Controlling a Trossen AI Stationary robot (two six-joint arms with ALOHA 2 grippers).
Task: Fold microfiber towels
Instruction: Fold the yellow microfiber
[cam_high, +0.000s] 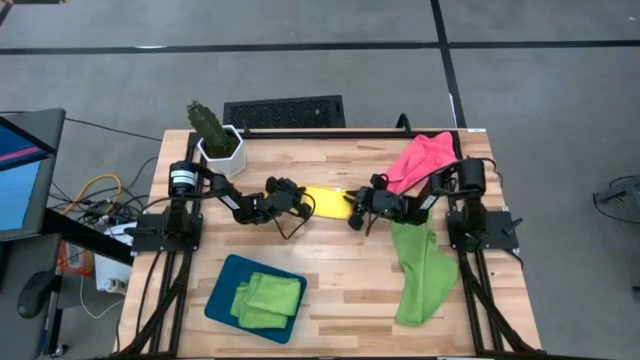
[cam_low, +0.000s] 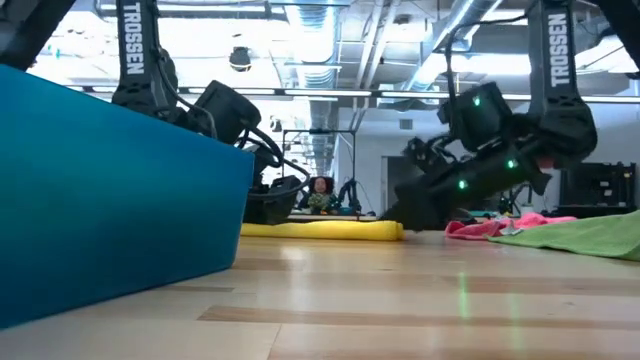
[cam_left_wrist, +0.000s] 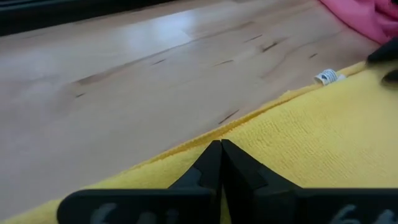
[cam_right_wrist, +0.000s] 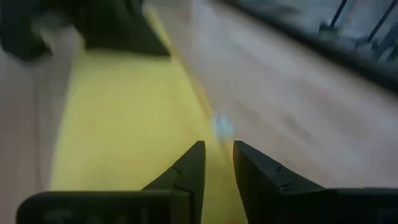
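A yellow towel (cam_high: 327, 203) lies flat on the table's middle, between my two grippers. My left gripper (cam_high: 305, 206) is shut, low over the towel's left end (cam_left_wrist: 298, 143). My right gripper (cam_high: 352, 213) is open by a narrow gap, at the towel's right end and over its long edge (cam_right_wrist: 124, 112). A pink towel (cam_high: 420, 158) lies bunched at the far right. A lime green towel (cam_high: 420, 270) lies spread along the right side. More green towels (cam_high: 265, 298) lie folded on a dark teal tray (cam_high: 222, 290). My left gripper has its shut fingertips (cam_left_wrist: 221, 152) low over the yellow towel, just inside its long edge (cam_left_wrist: 249, 121). The fingers slant down from the table's left. No cloth shows between them, and I cannot tell whether they touch the towel.
A potted cactus (cam_high: 213, 135) stands at the far left corner. The teal tray fills the near left and blocks much of the low view (cam_low: 110, 190). Bare wood lies between the tray and the green towel.
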